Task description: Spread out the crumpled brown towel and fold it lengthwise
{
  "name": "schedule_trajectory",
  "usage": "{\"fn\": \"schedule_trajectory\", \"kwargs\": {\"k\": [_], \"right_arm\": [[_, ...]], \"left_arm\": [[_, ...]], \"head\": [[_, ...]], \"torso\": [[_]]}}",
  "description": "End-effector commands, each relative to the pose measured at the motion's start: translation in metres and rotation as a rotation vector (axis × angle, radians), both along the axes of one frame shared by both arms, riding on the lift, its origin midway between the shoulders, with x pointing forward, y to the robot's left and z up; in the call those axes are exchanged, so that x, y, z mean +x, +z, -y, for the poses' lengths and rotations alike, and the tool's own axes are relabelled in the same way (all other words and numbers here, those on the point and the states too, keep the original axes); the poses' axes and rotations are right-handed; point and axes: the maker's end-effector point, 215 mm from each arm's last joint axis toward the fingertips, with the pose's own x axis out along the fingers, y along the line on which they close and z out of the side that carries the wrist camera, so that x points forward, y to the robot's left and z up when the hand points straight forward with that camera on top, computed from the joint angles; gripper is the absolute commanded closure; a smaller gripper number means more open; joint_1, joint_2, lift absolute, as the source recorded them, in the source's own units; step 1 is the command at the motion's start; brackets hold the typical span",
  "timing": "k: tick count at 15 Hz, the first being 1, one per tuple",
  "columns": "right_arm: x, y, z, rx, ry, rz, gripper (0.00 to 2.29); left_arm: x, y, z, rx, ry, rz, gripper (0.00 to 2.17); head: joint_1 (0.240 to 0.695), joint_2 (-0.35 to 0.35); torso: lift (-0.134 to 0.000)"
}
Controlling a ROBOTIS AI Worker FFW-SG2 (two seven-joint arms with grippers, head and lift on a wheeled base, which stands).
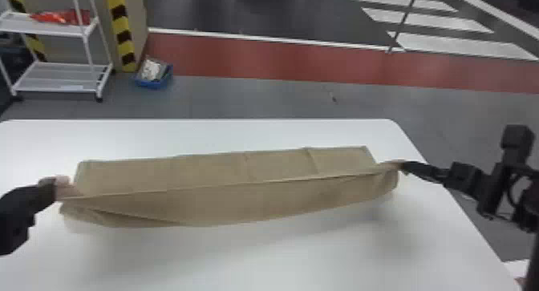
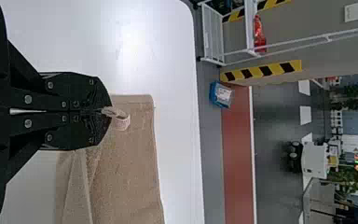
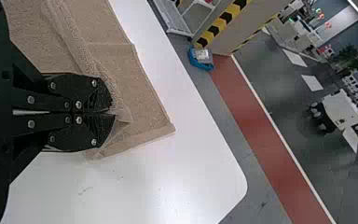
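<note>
The brown towel point(image 1: 224, 190) stretches across the table as a long strip, its near edge raised between both grippers and its far part lying flat. At its left end my left gripper point(image 1: 56, 188) holds a corner; in the left wrist view the left gripper point(image 2: 107, 112) is shut on the towel point(image 2: 130, 158), a small loop poking past the tips. At the right end my right gripper point(image 1: 403, 166) holds the other corner. The right wrist view has the right gripper point(image 3: 112, 112) shut on a bunched fold of the towel point(image 3: 144, 93).
The white table point(image 1: 280, 262) extends in front of and behind the towel. Beyond its far edge stand a white rack point(image 1: 60, 77) at the left and a blue bin point(image 1: 154, 79) on the floor.
</note>
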Motion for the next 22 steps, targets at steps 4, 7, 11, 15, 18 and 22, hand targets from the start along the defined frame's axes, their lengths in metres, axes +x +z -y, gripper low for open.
{"fn": "schedule_trajectory", "kwargs": {"k": [4, 7, 11, 15, 18, 22], "right_arm": [[0.042, -0.006, 0.004, 0.015, -0.016, -0.042, 1.69], [0.049, 0.003, 0.013, 0.016, -0.031, -0.036, 1.69], [0.062, -0.003, 0.025, 0.011, -0.059, -0.031, 1.69], [0.07, 0.002, 0.026, 0.04, -0.073, 0.014, 1.69], [0.088, 0.003, 0.022, 0.02, -0.063, 0.026, 1.68], [0.106, -0.012, 0.018, -0.082, -0.064, 0.018, 0.23]], "left_arm": [[0.057, -0.009, 0.011, 0.033, 0.0, -0.04, 2.06], [0.078, 0.0, 0.021, 0.045, -0.009, -0.027, 2.06], [0.098, -0.007, 0.023, 0.065, -0.011, -0.05, 2.06], [0.109, -0.001, 0.019, 0.072, -0.003, -0.029, 2.06], [0.128, -0.001, 0.024, 0.094, -0.009, -0.027, 1.91], [0.14, -0.013, 0.03, 0.144, -0.028, -0.031, 0.0]], "head": [[0.695, -0.171], [0.695, -0.177], [0.695, -0.19], [0.695, -0.192], [0.695, -0.19], [0.695, -0.184]], "torso": [[-0.124], [-0.124], [-0.124], [-0.124], [-0.124], [-0.124]]}}
